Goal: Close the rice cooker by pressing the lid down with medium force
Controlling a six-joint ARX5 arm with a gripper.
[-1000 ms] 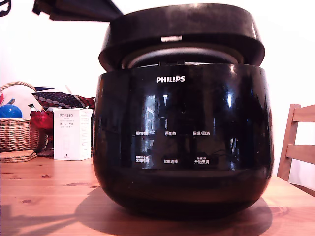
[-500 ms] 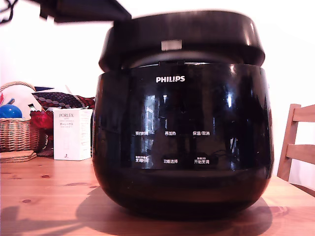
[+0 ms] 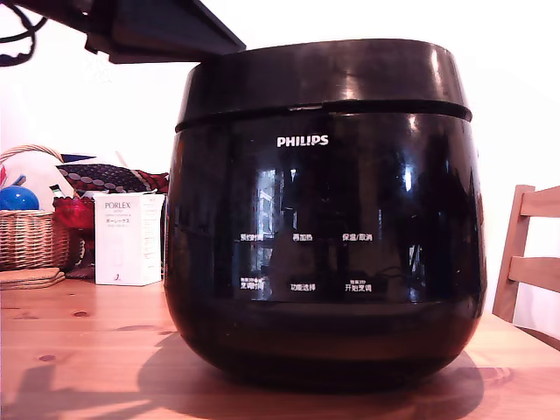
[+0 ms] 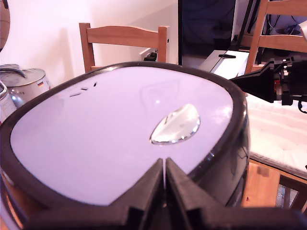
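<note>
The glossy black rice cooker with its white PHILIPS logo fills the middle of the exterior view. Its black lid lies down flat on the body, with only a thin seam between them; the inner metal face is hidden. In the wrist view the lid's top reflects pale light and has a silvery oval inset. My gripper is shut, fingers pressed together with nothing between them, tips resting at the lid's near rim. The arm's black body reaches in over the lid from the exterior view's upper left.
On the wooden table, at the exterior view's left, stand a white PORLEX box and a wicker basket. A wooden chair is at the right. The wrist view shows another chair and a steel pot.
The lid was propped ajar with its silvery inside showing; it has dropped onto the body and the gap has closed. The arm has come lower with it.
</note>
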